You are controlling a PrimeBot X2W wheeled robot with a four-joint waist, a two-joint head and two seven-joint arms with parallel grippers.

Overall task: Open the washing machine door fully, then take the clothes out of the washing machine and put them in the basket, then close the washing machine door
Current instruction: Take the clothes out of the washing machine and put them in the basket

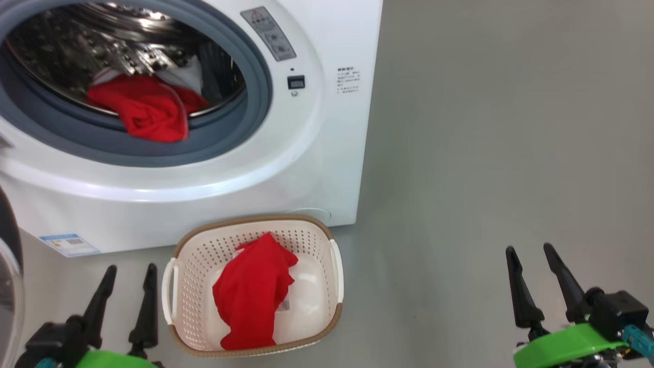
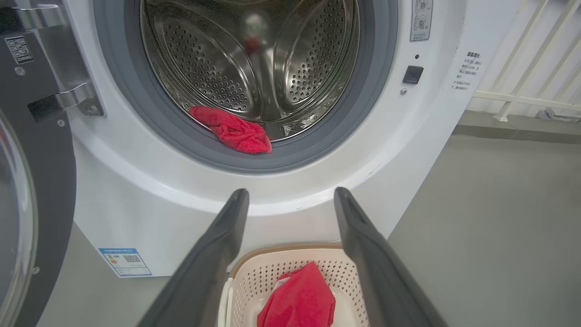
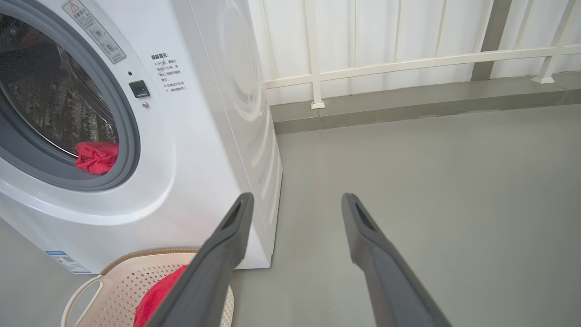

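Observation:
The white washing machine [image 1: 306,153] stands open, its black-rimmed door [image 2: 41,190] swung out to the left. Red clothes [image 1: 148,110] lie at the front lip of the steel drum, also seen as red clothes [image 2: 233,131] in the left wrist view. Another red garment [image 1: 253,291] lies in the cream basket [image 1: 176,266] on the floor before the machine. My left gripper [image 1: 129,273] hovers open just left of the basket, empty. My right gripper [image 1: 531,255] is open and empty, far right over bare floor.
Grey floor [image 1: 485,153] stretches to the right of the machine. A white railing [image 3: 408,59] and a low grey kerb [image 3: 408,102] run behind it. The open door [image 1: 7,286] juts out at the far left beside my left arm.

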